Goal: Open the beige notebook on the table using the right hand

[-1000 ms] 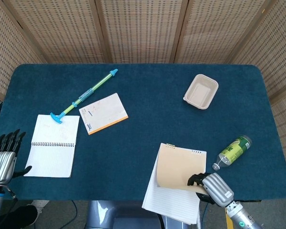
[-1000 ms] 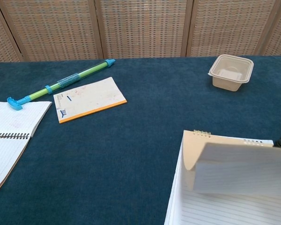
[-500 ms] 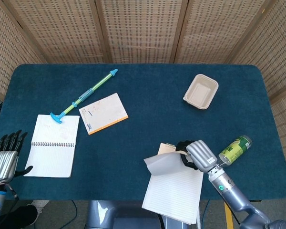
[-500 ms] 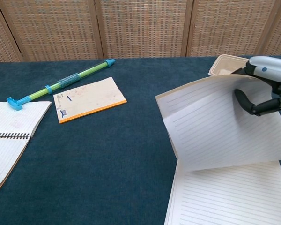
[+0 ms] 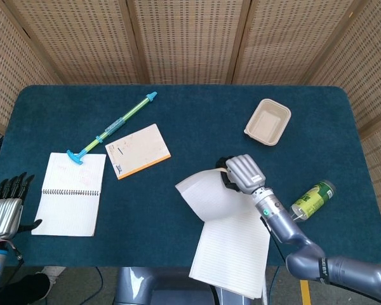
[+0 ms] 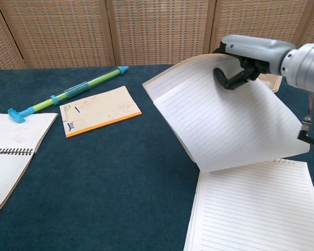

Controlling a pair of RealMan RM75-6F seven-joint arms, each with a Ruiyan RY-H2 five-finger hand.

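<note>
The beige notebook [image 5: 232,251] [image 6: 251,209] lies at the table's front right, its lined inner pages showing. My right hand [image 5: 239,173] [image 6: 244,57] holds the cover [image 5: 203,194] [image 6: 220,120] by its free edge, raised well above the table and swung toward the far side, lined underside facing the chest view. My left hand [image 5: 5,210] hangs off the table's left front corner, fingers straight and apart, holding nothing.
An open spiral notebook [image 5: 73,194] [image 6: 8,151], an orange-edged pad [image 5: 138,150] [image 6: 99,110] and a green-blue pen-like stick [image 5: 112,127] [image 6: 68,91] lie at the left. A beige tray [image 5: 267,121] stands far right; a green bottle [image 5: 312,201] lies right of the notebook.
My right hand has lifted the cover from near flat to high over the table, carrying it away from the front edge. The left hand has stayed put.
</note>
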